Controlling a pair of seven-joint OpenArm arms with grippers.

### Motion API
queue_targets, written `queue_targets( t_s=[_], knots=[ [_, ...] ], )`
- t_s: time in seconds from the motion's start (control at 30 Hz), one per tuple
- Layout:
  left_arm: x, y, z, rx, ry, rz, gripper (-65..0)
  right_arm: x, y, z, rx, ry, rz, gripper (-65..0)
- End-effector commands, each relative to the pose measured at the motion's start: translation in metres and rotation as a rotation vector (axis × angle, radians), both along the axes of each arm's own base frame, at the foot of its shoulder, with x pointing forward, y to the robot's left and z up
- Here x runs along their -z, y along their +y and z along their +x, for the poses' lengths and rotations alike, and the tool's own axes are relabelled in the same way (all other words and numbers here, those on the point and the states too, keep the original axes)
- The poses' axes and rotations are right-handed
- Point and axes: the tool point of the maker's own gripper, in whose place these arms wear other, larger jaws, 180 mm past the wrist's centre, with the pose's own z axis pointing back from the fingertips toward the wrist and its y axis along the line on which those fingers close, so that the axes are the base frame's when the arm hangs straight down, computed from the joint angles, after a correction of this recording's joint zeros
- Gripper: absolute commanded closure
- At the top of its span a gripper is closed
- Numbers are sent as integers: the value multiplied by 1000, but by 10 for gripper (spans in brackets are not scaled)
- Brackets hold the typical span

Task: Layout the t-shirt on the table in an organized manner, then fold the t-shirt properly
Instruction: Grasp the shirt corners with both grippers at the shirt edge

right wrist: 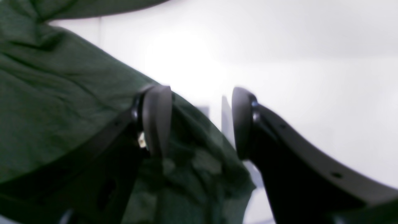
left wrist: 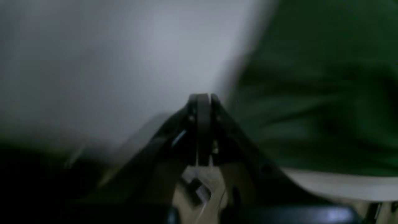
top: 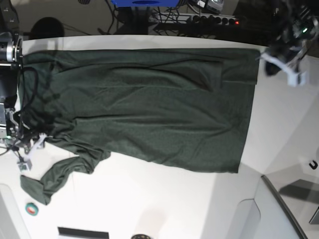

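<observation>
Across the white table (top: pixel 164 204) lies one dark green t-shirt (top: pixel 149 109), and it takes up most of the room. Its body is spread out broad and fairly flat, one long edge running along the far side of the tabletop, which looks like deliberate laying-out so the folds can start from straight edges. The near corner by the robot's right arm is not tidy: one sleeve (top: pixel 55 174) trails off in a crumpled tail toward the table's near edge, bunched where it leaves the body. I would judge the spreading nearly done and that sleeve the piece to sort out before any fold.

Two grippers are working, one at each end of the cloth. The right gripper (right wrist: pixel 199 124) sits low at the bunched sleeve end with its jaws parted; green fabric lies under and behind one finger (right wrist: pixel 157 118), but nothing is pinched between them, so it looks let go. The left gripper (left wrist: pixel 202 102) is up off the far corner of the shirt, jaws pressed together with nothing between them, the cloth beside it and apart.

One small green roll of tape (top: pixel 32 209) lies by the sleeve tip.
</observation>
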Motion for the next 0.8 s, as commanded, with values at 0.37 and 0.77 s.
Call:
queue_targets(
  t_s=[0.37,0.77],
  knots=[
    [38,-64,43,50,37,-141,0,-7,-12,7,29,-31,-4,-291],
    [57,-20,19,35,139,-84,0,-5,-12,7,35,-38,2,-291]
  ],
)
